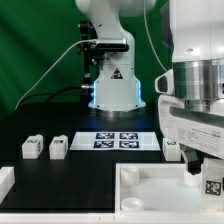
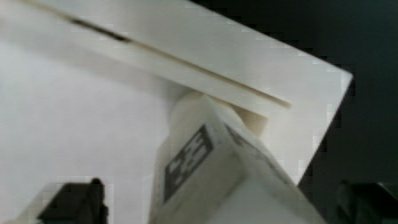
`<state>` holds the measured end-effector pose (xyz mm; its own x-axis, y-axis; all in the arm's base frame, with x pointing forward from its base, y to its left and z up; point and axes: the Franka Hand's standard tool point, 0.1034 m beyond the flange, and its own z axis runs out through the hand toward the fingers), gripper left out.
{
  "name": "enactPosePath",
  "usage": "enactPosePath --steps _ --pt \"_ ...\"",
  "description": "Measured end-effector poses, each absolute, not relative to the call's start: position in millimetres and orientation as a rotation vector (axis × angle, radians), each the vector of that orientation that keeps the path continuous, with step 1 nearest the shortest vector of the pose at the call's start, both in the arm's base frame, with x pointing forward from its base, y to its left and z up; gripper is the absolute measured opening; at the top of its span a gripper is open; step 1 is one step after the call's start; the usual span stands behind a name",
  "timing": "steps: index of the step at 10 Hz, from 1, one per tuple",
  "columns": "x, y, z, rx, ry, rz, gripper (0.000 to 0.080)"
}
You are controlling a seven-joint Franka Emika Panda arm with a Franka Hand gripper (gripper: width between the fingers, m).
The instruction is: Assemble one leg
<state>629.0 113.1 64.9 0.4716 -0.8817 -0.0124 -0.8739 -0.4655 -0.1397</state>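
White plastic fills the near foreground: the large square board (image 1: 160, 195) with raised corner sockets lies on the black tabletop (image 1: 60, 175). At its corner on the exterior view's right stands the leg (image 1: 211, 183), a small blocky peg with its black-and-white tag facing outward and its long axis upright. In the wrist view the same leg (image 2: 217, 160) rises from the board's corner (image 2: 107, 120), tag face showing. The end effector (image 1: 200, 165) hangs just above and beside it, jaws spread apart and released; its dark fingertips (image 2: 75, 200) flank the leg without touching it. Farther back, three more legs (image 1: 45, 147) sit apart on the tabletop, beside the marker board (image 1: 118, 140). Behind stands the robot base (image 1: 113, 85).
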Motion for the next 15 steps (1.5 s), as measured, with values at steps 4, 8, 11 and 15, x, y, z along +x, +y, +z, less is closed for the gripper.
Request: enactPosePath --steps 4,8,11,15 --pt "639 103 69.5 -2.951 0.699 -0.099 0.0649" --pt "638 103 68.4 -2.925 0.801 -0.093 0.0377" --pt "637 104 67.8 -2.748 1.259 -0.059 0.0291" --pt "630 102 67.3 -2.047 2.158 0.064 0.0291"
